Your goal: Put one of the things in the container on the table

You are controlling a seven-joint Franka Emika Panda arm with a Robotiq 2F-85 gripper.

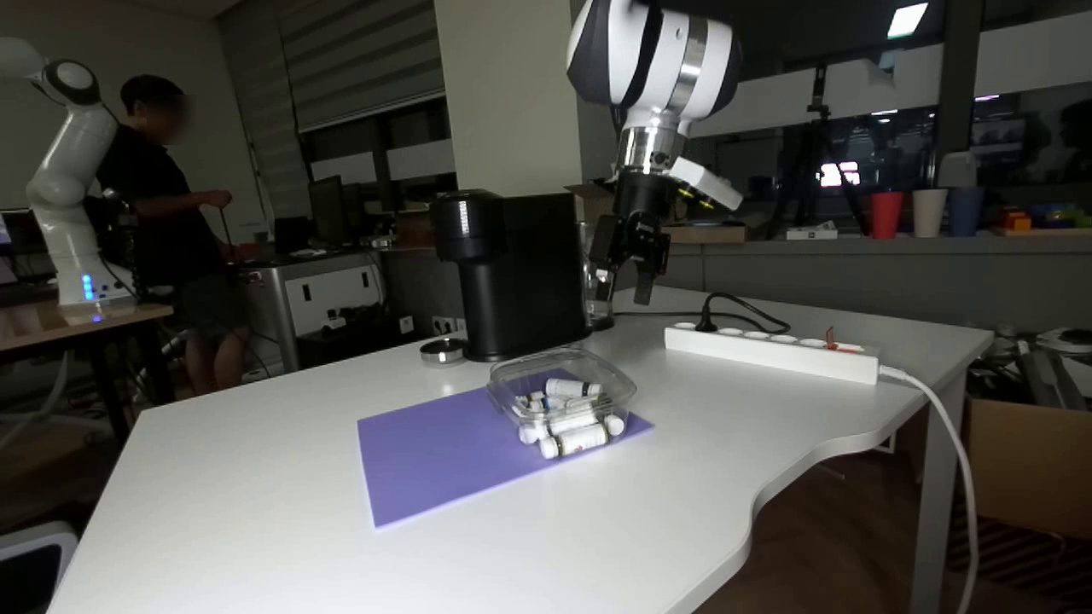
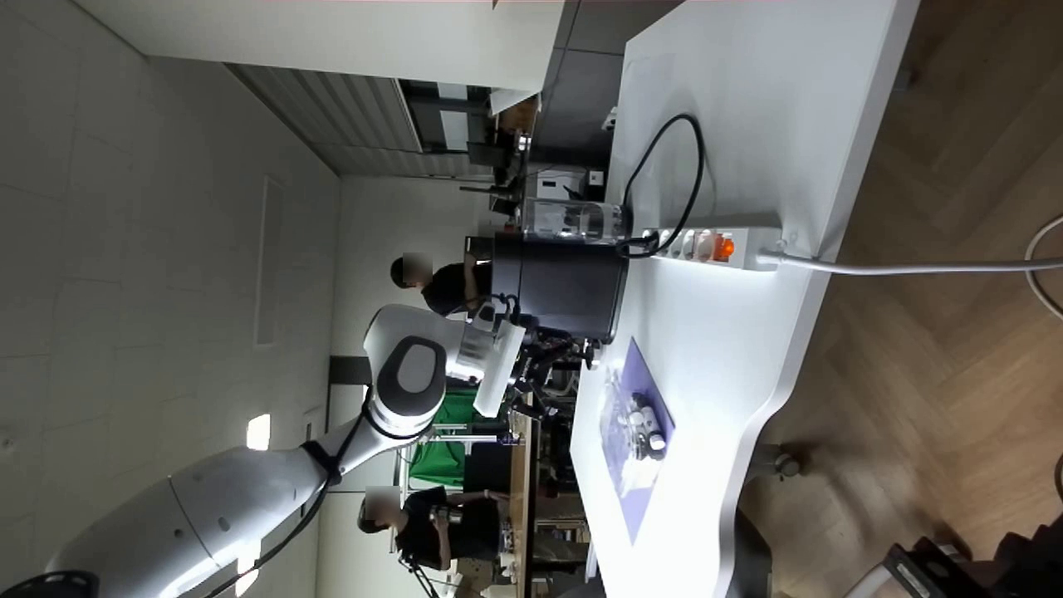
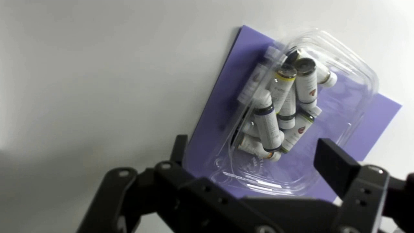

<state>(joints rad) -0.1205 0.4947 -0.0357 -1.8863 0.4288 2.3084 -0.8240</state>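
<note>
The container, a clear plastic tray (image 1: pixel 627 375), sits on the purple mat on the white table (image 1: pixel 256 495). It also shows in the wrist view (image 3: pixel 367 69) and in an exterior view (image 2: pixel 613 407). Several small white-labelled bottles lie jumbled at it; one bottle (image 3: pixel 267 127) lies on top of others. Bottles along one side (image 3: pixel 254 84) show at or beyond the tray wall; I cannot tell whether they are inside. My gripper (image 3: pixel 254 149) is open and empty, pointing down high up near the tray. It hangs above the table in both exterior views (image 1: pixel 624 286) (image 2: pixel 569 382).
A tall black machine (image 1: pixel 542 273) stands close beside the gripper, with a clear cylinder (image 2: pixel 573 221) behind it. A round metal dish (image 1: pixel 444 351) sits at its foot. A white power strip (image 1: pixel 768 351) with a black cable (image 2: pixel 698 166) lies on the table. The purple mat (image 1: pixel 444 452) lies under the tray.
</note>
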